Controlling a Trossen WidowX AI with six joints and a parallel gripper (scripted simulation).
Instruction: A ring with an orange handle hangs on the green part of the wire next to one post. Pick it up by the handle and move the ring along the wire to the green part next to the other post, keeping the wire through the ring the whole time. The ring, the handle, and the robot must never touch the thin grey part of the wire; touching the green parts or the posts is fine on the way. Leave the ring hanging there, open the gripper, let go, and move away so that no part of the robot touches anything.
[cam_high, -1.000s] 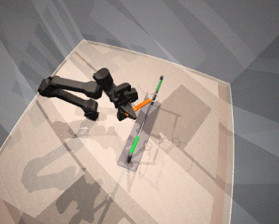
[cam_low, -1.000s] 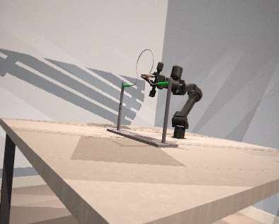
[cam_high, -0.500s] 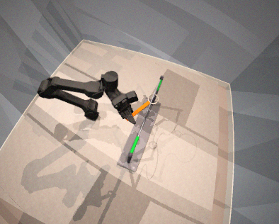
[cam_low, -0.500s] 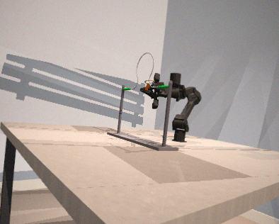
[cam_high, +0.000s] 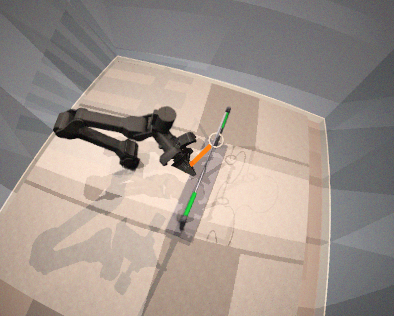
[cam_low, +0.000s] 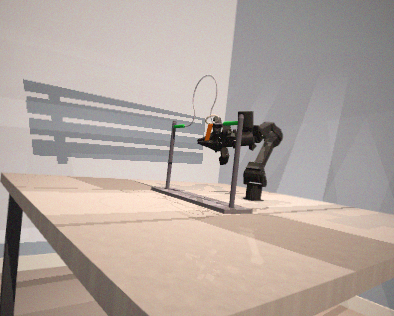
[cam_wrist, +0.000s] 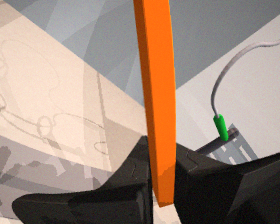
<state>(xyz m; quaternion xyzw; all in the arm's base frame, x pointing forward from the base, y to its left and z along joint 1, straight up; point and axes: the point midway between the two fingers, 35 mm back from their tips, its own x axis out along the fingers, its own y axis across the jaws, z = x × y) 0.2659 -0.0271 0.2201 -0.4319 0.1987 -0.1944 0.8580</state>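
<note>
The gripper (cam_high: 191, 166) (cam_low: 207, 141) (cam_wrist: 162, 186) is shut on the free end of the orange handle (cam_high: 201, 155) (cam_low: 209, 132) (cam_wrist: 161, 100). The white ring (cam_high: 209, 140) at the handle's other end is around the wire, at the grey part just beyond the upper green part (cam_high: 225, 120) in the top view, the right one (cam_low: 230, 123) in the exterior view. The grey wire (cam_low: 217, 92) (cam_wrist: 215, 92) rises in a tall loop towards the other green part (cam_high: 190, 204) (cam_low: 179, 126) (cam_wrist: 220, 127). Whether the ring touches the wire cannot be told. The wrist view does not show the ring.
Two posts (cam_low: 170, 160) (cam_low: 235, 170) stand on a narrow dark base (cam_low: 195, 201) on the table (cam_low: 150, 265). The arm reaches in from one side, its wrist close to the post nearer the ring in the exterior view. Shadows of the arm and wire lie across the table.
</note>
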